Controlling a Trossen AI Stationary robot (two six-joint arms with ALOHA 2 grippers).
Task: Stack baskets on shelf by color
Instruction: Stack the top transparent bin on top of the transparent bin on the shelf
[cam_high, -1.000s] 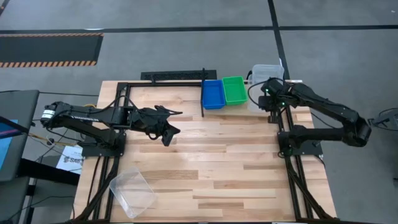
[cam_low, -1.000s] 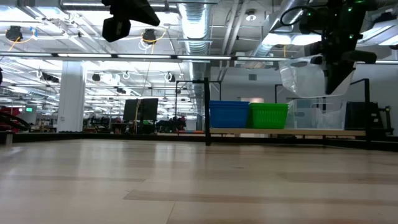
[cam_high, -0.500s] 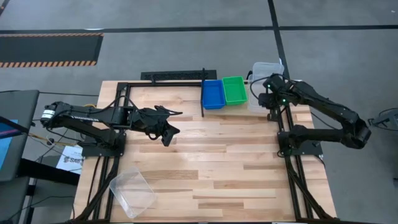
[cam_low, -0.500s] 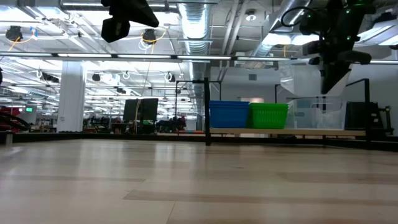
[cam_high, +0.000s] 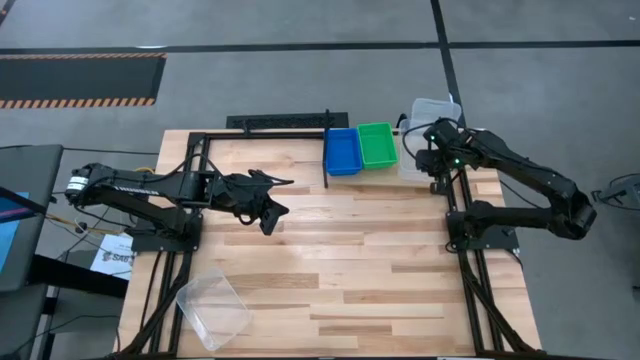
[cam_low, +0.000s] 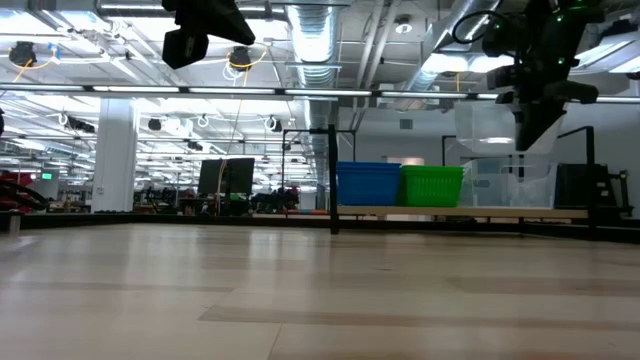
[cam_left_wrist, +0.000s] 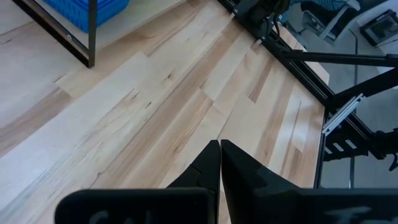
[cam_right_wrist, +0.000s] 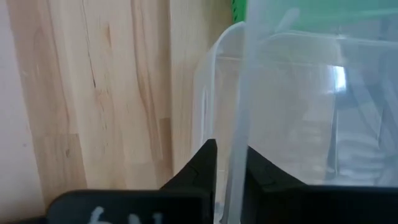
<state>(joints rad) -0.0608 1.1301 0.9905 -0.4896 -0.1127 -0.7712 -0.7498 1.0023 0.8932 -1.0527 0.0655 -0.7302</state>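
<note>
Between the right end effector's (cam_right_wrist: 229, 163) two dark fingers stands the thin wall of a clear basket (cam_right_wrist: 292, 106), the fingers only slightly parted and pinching that rim. The basket hangs from the end effector above the shelf (cam_low: 460, 212), over another clear basket (cam_low: 505, 185) already sitting at the shelf's end. Just beyond, on the side away from the right arm's base, is the green basket (cam_high: 377, 145), and touching that the blue basket (cam_high: 342, 150). Well apart, near the desk's (cam_high: 360, 250) front corner, one more clear basket (cam_high: 212, 307) lies loose. The left end effector (cam_high: 268, 212) waits fully closed and empty over the desk's middle.

The risk, as I judge it: the held basket looks offset from the one below (its edges do not line up in the overhead view), so a release here could leave it cocked on the rim or sliding off the shelf's back edge.
</note>
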